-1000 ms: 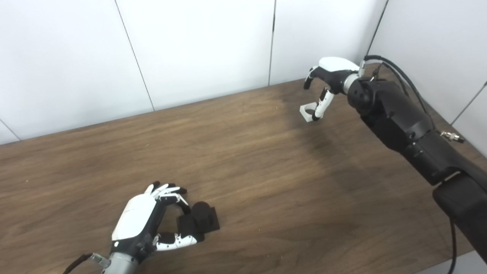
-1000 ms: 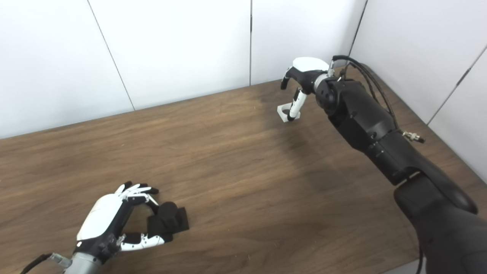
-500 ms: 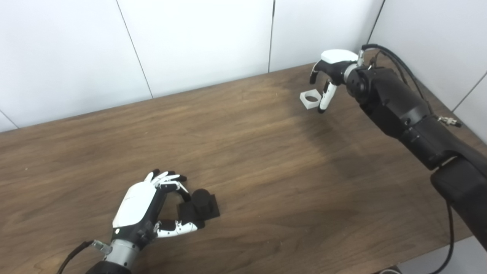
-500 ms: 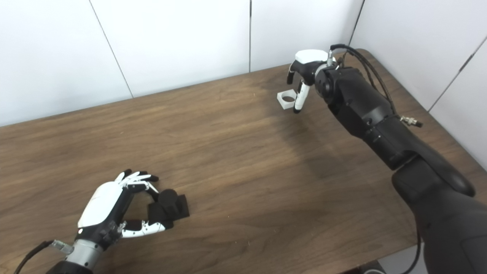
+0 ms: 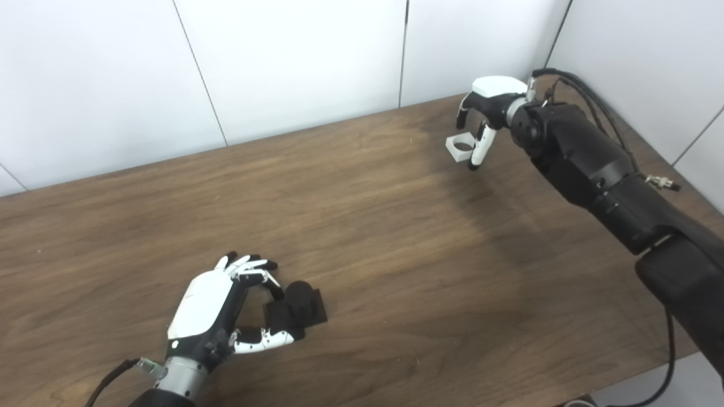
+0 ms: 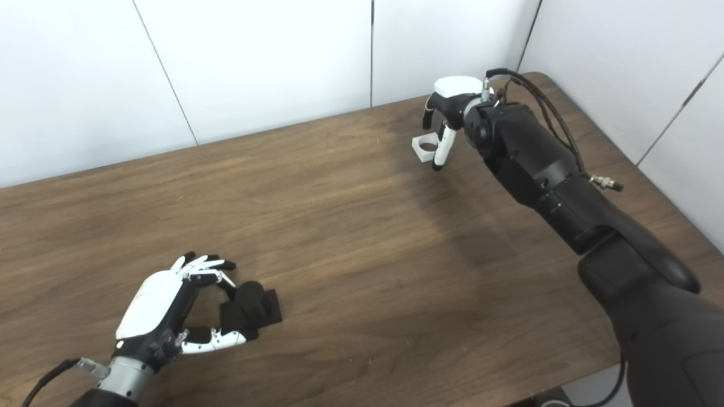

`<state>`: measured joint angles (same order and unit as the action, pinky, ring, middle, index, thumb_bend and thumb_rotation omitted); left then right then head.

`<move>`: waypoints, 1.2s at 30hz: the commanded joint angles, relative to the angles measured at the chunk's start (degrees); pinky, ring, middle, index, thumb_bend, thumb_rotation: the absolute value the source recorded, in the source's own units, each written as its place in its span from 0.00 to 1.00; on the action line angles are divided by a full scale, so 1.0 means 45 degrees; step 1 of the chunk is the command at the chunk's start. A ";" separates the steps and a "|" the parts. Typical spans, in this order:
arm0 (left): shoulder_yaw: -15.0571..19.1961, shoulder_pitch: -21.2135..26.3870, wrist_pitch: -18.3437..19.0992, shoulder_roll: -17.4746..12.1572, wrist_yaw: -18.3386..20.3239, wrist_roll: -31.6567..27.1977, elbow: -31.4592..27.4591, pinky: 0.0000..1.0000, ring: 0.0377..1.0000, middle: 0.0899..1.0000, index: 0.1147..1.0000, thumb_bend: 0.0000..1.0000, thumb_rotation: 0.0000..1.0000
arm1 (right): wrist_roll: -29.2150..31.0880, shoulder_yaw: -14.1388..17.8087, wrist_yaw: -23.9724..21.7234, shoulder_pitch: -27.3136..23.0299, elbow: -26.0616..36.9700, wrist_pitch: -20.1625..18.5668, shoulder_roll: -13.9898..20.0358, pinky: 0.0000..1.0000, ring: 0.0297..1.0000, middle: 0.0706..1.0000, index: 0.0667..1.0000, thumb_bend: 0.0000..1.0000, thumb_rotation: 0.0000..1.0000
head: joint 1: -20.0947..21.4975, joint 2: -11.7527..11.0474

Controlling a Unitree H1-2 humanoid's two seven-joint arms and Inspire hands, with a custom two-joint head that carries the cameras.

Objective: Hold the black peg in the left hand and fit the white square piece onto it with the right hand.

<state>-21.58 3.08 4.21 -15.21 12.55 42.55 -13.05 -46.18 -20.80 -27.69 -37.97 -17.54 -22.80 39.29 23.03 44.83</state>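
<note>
The left hand (image 5: pixel 218 316) curls around the black peg (image 5: pixel 297 310) on the near table (image 5: pixel 373 249), steadying it upright, while the right hand (image 5: pixel 483 113) is open over the white square piece (image 5: pixel 459 148) near the far edge, not yet gripped for carrying across.

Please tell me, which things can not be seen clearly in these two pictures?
- Left hand on the black peg, both views: the fingers cover the peg's near side, so a firm grasp is unclear.
- Right hand at the white square piece: the thumb hides its right edge; contact is unclear.
- Both forearms: cut by the bottom edge.
</note>
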 commanded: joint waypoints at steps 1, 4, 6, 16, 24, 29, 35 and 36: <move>-0.0220 -0.0302 0.0296 -0.0068 0.0561 0.0092 -0.0014 1.00 0.87 0.78 0.42 0.52 0.05 | -0.0072 0.0285 0.0385 -0.0427 0.0264 0.0071 0.0243 0.95 0.99 0.91 0.62 0.86 0.14 | -0.0008 0.0028; -0.0237 -0.0323 0.0391 -0.0032 0.0631 0.0106 -0.0074 1.00 0.88 0.78 0.42 0.52 0.05 | -0.0078 0.0313 0.0371 -0.0402 0.0213 0.0061 0.0225 0.95 0.99 0.90 0.62 0.87 0.14 | -0.0061 0.0038; -0.0238 -0.0340 0.0428 -0.0008 0.0630 0.0068 -0.0101 1.00 0.88 0.78 0.42 0.52 0.05 | -0.0108 0.0269 0.0312 -0.0407 0.0175 0.0075 0.0235 0.95 0.99 0.90 0.62 0.86 0.14 | -0.0074 0.0056; -0.0312 -0.0350 0.0537 -0.0048 0.0614 0.0115 -0.0164 1.00 0.87 0.78 0.42 0.52 0.05 | -0.0040 0.0269 0.0280 -0.0321 0.0146 0.0164 0.0239 0.94 0.97 0.88 0.57 0.85 0.13 | -0.0105 0.0084; -0.0355 -0.0369 0.0573 -0.0062 0.0584 0.0125 -0.0226 1.00 0.87 0.78 0.42 0.52 0.05 | 0.0087 0.0364 0.0462 -0.0201 0.0156 0.0405 0.0329 0.94 0.97 0.87 0.45 0.53 0.14 | -0.0095 0.0112; -0.0374 -0.0368 0.0533 -0.0077 0.0572 0.0119 -0.0200 1.00 0.87 0.78 0.42 0.52 0.05 | 0.0149 0.0447 0.0876 -0.0025 0.0086 0.0935 0.0377 0.94 0.95 0.82 0.45 0.53 0.13 | -0.0116 0.0107; -0.0349 -0.0381 0.0525 -0.0097 0.0552 0.0135 -0.0207 1.00 0.87 0.78 0.42 0.52 0.05 | 0.0078 0.0446 0.0897 0.0128 0.0114 0.0979 0.0351 0.92 0.94 0.81 0.45 0.52 0.13 | -0.0136 0.0125; -0.0342 -0.0385 0.0536 -0.0099 0.0558 0.0133 -0.0210 1.00 0.87 0.78 0.42 0.52 0.05 | 0.0077 0.0465 0.0867 0.0155 0.0133 0.0891 0.0325 0.92 0.94 0.82 0.45 0.52 0.13 | -0.0116 0.0135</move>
<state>-22.26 2.84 5.91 -15.00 12.57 43.02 -14.02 -45.42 -19.95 -24.79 -36.03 -18.09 -18.64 38.99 22.59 45.35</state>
